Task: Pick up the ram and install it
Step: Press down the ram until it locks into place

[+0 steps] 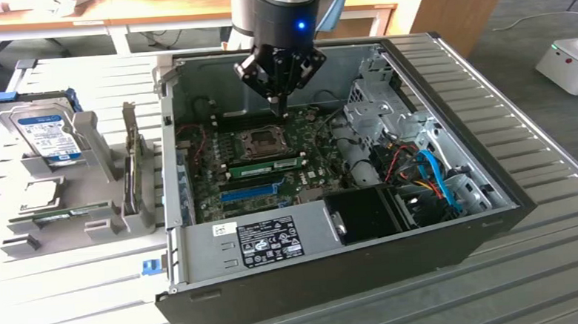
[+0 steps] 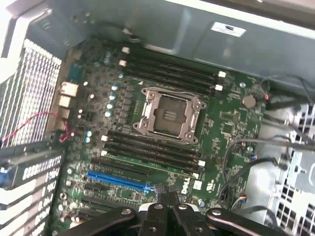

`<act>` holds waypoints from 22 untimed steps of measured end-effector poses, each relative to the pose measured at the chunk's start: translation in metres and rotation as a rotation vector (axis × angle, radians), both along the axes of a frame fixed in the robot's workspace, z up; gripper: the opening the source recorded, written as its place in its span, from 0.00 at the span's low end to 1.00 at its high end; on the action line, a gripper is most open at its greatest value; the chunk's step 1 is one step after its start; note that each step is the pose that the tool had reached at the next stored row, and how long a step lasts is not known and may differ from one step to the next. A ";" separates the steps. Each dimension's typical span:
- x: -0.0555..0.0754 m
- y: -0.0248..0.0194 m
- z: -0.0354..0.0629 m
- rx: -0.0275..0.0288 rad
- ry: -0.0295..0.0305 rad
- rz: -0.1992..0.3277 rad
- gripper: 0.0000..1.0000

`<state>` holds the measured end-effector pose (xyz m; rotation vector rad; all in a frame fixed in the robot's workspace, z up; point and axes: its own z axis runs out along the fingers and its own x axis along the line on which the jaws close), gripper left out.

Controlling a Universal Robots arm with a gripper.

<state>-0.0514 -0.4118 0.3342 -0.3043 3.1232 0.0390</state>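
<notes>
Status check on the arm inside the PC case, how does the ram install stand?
Tool shut, empty, above the CPU socket. One ram stick seated on the motherboard; another lying in the gray holder outside. Nothing in the way.

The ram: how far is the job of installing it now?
One ram stick appears seated in a slot beside the CPU socket. The gripper is shut, holds nothing and hovers above the motherboard. A second ram stick lies in the grey holder outside the case.
</notes>
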 end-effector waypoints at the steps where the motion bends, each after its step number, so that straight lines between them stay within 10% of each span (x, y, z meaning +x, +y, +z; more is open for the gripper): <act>1: 0.000 0.0000 -0.0001 -0.0001 0.0000 -0.018 0.11; 22: 0.000 0.0000 -0.0012 -0.0001 0.0000 -0.226 0.11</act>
